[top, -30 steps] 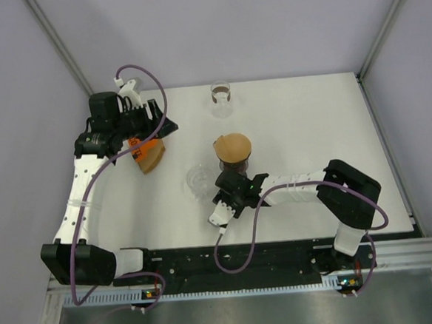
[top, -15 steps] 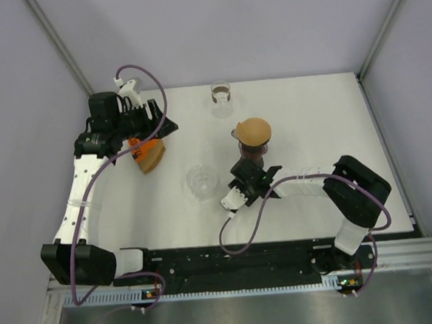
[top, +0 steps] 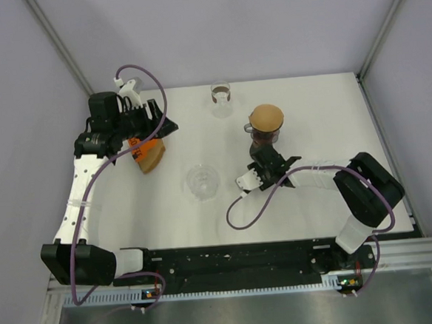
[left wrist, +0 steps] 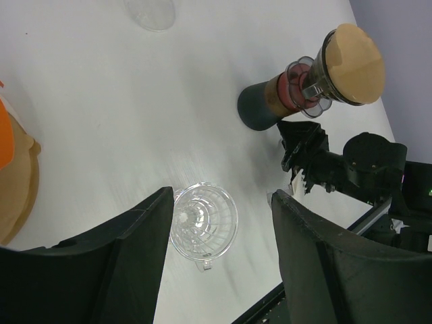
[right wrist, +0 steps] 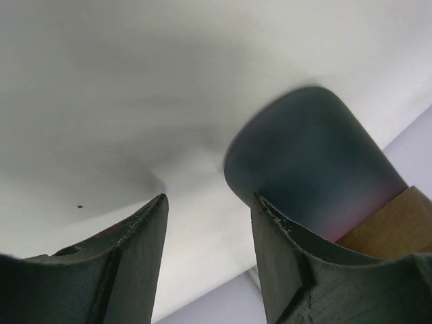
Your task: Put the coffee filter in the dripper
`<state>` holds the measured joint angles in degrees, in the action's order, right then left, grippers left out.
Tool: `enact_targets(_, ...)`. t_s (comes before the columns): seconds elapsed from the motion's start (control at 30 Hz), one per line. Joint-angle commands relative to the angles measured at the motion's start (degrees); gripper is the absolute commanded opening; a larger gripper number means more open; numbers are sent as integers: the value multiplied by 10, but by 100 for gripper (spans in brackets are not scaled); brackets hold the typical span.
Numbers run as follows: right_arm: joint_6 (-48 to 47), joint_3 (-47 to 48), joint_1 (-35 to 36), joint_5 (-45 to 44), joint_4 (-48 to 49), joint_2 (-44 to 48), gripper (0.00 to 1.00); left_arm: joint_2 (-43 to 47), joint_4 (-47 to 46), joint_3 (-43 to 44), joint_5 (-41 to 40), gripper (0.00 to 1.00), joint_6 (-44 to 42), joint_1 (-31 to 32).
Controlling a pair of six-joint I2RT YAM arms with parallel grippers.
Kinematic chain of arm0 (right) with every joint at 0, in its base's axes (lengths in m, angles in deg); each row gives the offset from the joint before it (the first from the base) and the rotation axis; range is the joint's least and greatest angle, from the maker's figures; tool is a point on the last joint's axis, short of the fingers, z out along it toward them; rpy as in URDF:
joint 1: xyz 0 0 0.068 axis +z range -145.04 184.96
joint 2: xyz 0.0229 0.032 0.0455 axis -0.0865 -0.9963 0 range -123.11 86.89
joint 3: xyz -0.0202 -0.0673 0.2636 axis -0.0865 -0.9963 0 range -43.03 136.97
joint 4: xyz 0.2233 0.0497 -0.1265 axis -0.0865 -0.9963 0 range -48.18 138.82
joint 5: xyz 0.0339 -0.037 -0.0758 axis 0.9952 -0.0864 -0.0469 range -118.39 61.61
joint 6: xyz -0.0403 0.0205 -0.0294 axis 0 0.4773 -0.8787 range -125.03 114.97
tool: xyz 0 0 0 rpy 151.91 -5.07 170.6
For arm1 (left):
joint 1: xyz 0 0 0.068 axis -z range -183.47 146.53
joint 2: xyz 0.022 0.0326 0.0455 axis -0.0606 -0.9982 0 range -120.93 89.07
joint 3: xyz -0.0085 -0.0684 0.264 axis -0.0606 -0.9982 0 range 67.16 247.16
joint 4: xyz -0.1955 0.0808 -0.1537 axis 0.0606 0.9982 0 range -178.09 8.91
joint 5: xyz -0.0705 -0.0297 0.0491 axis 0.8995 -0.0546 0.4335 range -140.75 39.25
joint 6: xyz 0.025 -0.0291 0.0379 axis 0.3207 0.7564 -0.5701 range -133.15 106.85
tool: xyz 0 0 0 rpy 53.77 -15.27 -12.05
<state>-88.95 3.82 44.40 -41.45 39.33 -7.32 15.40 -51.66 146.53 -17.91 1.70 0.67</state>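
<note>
Brown paper coffee filter [top: 153, 160] in orange holder [top: 141, 148], far left of white worktop [top: 316, 110], just beside the part-open, empty left claw [top: 161, 121]. Clear glass dripper [top: 202, 181] stands mid-worktop, well apart. Right claw [top: 266, 152] is half-open and empty by a dark, tan-lidded canister [top: 266, 121].

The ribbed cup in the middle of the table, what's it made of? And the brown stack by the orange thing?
The ribbed cup looks like clear, shiny plastic or glass; the table shows through it, but which one I can't tell. The brown stack looks like dull tan paper: flat, with no shine.
</note>
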Motion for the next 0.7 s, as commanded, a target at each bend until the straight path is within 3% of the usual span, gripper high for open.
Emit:
enact_targets(0.0,2,-2,-19,-5,28,26,52,4,-21,10,7,65,-3,-5)
enact_targets(0.33,22,-15,22,22,0,75,59,-64,-14,58,-44,64,8,5)
enact_targets(0.67,126,-20,118,78,-72,192,64,-307,-8,295,-184,66,16,99)
